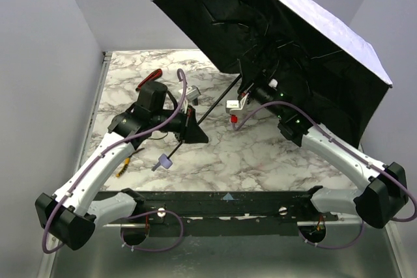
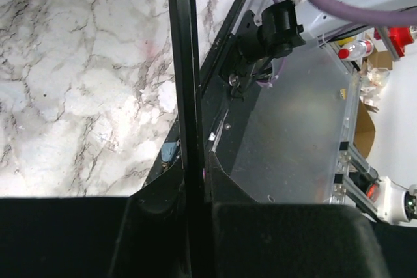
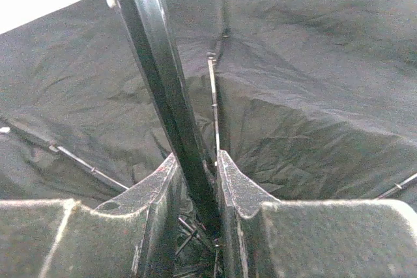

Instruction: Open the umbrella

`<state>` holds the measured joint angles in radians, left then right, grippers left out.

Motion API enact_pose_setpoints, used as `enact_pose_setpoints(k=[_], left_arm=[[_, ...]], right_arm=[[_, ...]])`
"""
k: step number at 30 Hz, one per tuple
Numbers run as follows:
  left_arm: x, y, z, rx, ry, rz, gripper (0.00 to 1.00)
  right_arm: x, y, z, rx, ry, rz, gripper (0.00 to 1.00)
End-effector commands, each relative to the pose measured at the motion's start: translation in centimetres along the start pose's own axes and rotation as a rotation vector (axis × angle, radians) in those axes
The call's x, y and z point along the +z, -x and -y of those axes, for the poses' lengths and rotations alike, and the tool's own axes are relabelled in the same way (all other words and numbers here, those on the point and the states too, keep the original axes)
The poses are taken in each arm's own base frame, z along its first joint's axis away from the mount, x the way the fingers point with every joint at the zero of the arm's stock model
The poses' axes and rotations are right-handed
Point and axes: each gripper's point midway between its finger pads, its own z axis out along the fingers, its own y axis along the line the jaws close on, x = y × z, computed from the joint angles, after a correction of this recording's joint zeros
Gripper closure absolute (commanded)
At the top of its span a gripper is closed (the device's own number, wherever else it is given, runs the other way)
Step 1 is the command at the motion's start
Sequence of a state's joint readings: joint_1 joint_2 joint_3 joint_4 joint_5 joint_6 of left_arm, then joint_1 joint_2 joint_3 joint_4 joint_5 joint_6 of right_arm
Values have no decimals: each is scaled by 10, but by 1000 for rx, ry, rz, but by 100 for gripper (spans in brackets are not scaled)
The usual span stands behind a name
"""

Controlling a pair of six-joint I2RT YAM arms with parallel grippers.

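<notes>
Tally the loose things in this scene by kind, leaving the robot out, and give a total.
umbrella: 1
hand tools: 2 (red-handled tool, yellow-handled tool, partly hidden by the left arm)
Total: 3

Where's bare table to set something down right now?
Near centre marble, bordered by the umbrella handle, right arm and black front rail. Crowded left: left arm, red-handled cutter. The canopy overhangs the far right.
</notes>
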<state>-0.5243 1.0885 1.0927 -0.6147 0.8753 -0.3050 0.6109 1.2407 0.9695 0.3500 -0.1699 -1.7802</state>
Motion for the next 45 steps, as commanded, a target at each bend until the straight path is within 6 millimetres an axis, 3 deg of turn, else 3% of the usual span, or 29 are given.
enact_pose_setpoints(k=[1, 10, 22, 32, 45], left_arm=[[-13, -26, 16, 97, -54, -25, 100], [-14, -43, 6, 62, -30, -32, 100], [-13, -54, -3, 76, -9, -31, 100], [-12, -72, -15, 45, 18, -58, 100], [-12, -74, -25, 61, 49, -102, 100]], right_arm=[[-10, -60, 15, -23, -42, -174, 72], [-12, -107, 23, -64, -72, -252, 77], [-10, -174, 59, -128, -154, -389, 78], [-15, -218, 65, -160, -181, -461, 82], [-33, -281, 85, -213, -241, -589, 83]])
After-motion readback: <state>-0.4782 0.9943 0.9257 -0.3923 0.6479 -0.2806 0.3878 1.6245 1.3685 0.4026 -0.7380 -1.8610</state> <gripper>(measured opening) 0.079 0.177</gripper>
